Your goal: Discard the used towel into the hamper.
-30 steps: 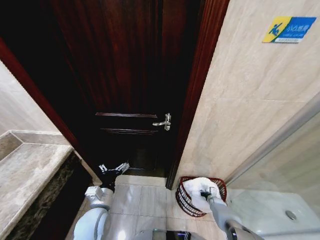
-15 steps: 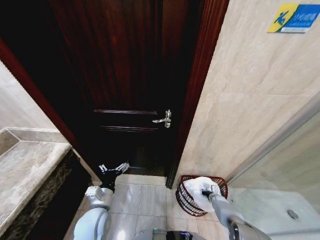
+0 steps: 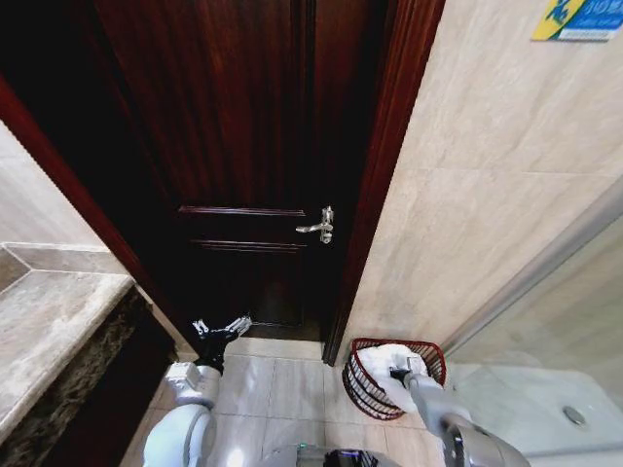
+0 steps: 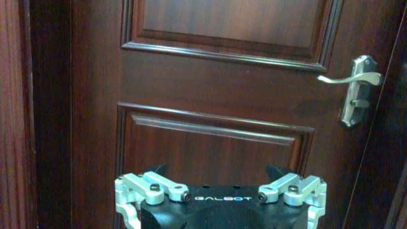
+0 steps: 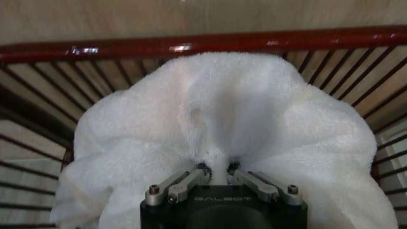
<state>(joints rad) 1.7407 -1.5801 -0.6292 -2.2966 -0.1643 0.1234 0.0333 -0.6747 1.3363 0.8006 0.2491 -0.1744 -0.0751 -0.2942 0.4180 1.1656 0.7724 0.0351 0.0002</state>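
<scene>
One white towel (image 5: 222, 138) bunched inside one reddish hamper (image 3: 362, 381), pinched between right gripper (image 5: 216, 170) fingers, hamper ribs just beyond them. Left gripper (image 4: 219, 172) fingers spread, holding nothing, facing one dark door (image 4: 222, 95).

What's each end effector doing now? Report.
Left end effector: open, empty, by the door.
Right end effector: shut on the towel, inside the hamper.

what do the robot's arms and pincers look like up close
Both arms are glossy silver-grey shells with rounded joints. The left pincer has a black body printed GALBOT in pale letters, silver metal linkages with dark screws, and black fingertips. The right pincer has the same black GALBOT body with silver-grey linkage bars and bolts.
</scene>
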